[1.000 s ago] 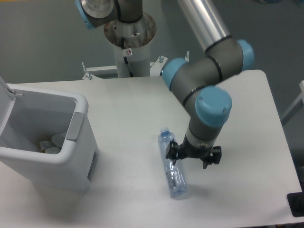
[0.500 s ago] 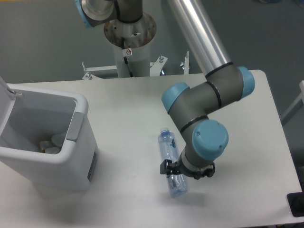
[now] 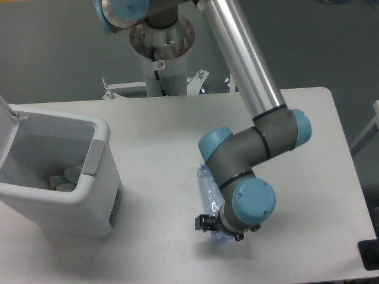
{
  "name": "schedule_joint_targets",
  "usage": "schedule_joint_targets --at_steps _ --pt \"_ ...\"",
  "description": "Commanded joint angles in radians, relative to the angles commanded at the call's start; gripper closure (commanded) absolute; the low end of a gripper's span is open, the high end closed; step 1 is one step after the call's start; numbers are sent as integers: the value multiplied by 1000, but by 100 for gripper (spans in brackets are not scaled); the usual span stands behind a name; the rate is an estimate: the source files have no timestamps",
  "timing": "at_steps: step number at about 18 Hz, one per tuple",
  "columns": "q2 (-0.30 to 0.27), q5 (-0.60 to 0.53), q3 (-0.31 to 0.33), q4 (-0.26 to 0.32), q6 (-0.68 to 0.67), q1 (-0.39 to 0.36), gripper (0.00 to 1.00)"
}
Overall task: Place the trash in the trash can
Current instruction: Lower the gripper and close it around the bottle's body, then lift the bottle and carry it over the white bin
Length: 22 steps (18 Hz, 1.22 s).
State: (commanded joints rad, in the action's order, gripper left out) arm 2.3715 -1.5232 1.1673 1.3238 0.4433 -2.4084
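The clear bluish bottle (image 3: 206,185) lies on the table right of centre, its lower half hidden under the arm's wrist. My gripper (image 3: 219,229) is down over that lower end, with a dark fingertip showing on each side of the bottle, so it looks open and straddling it. The white trash can (image 3: 98,131) stands at the left with its lid up. A small crumpled white piece of trash (image 3: 60,180) lies inside it at the bottom.
The arm's base column (image 3: 160,47) rises at the back centre of the white table (image 3: 154,130). The table's right edge and a dark object (image 3: 369,254) at the lower right corner lie near the arm.
The arm has swung left and down from beside the bottle to directly over its lower end. The bottle has not moved.
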Motion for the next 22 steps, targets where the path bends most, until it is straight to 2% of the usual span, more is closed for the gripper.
schedule_joint_targets --at_steps 2,3,6,9,14,19,22 --pt "0 0 3 -2 0 2 0" --pt "2 2 2 -2 0 2 6" --pt "2 0 2 -5 3 3 35" --pt "-3 2 2 -5 3 5 60" --pt "-29 2 0 -5 6 5 63" --pt "-161 69 -15 -14 26 15 66" --pt "-239 188 -28 -87 35 15 67"
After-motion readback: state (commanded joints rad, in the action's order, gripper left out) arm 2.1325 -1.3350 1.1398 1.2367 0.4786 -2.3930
